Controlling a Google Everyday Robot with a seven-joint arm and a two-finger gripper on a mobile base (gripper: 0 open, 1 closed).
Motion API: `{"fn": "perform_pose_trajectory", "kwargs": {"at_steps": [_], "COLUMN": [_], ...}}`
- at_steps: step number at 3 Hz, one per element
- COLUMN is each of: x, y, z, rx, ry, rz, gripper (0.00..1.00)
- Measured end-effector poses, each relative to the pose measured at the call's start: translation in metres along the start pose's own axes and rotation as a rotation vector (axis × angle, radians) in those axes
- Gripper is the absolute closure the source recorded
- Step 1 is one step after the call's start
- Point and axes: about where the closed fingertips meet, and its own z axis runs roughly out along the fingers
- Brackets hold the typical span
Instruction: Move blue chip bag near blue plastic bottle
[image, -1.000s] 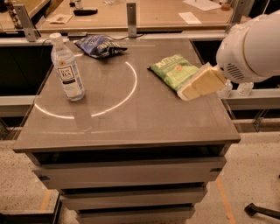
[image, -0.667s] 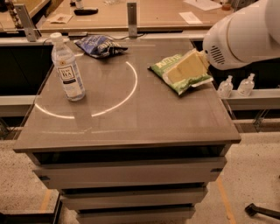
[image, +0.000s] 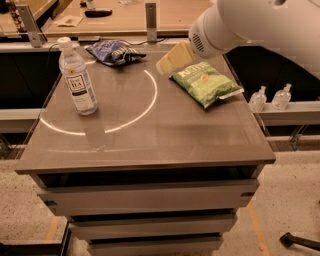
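Note:
The blue chip bag (image: 114, 52) lies crumpled at the far edge of the grey table (image: 145, 135), left of centre. The blue plastic bottle (image: 77, 77) stands upright with a white cap and white label near the table's left side, in front of and left of the bag. My gripper (image: 172, 57) hangs from the white arm (image: 250, 22) above the far part of the table, to the right of the blue bag and just left of the green bag. Nothing is seen in it.
A larger green chip bag (image: 206, 82) lies on the right part of the table. Two small bottles (image: 270, 97) stand on a ledge off the table's right side. A metal post (image: 151, 20) stands behind the table. Drawers sit under the tabletop.
My arm and gripper have moved left and toward the far side, from over the table's right edge, past the green bag, to a spot close to the blue bag.

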Motion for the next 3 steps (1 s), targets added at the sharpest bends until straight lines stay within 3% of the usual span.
{"fn": "perform_pose_trajectory", "kwargs": {"at_steps": [1,2,3], "x": [-0.028,-0.047,-0.059], "y": [0.000,0.006,0.016], "z": [0.031,0.059,0.085], "rx": [0.013,-0.031,-0.159], "ry": [-0.013,-0.045,-0.139], "rz": [0.096,0.175,0.250], "gripper": [0.00,0.00,0.00]}}
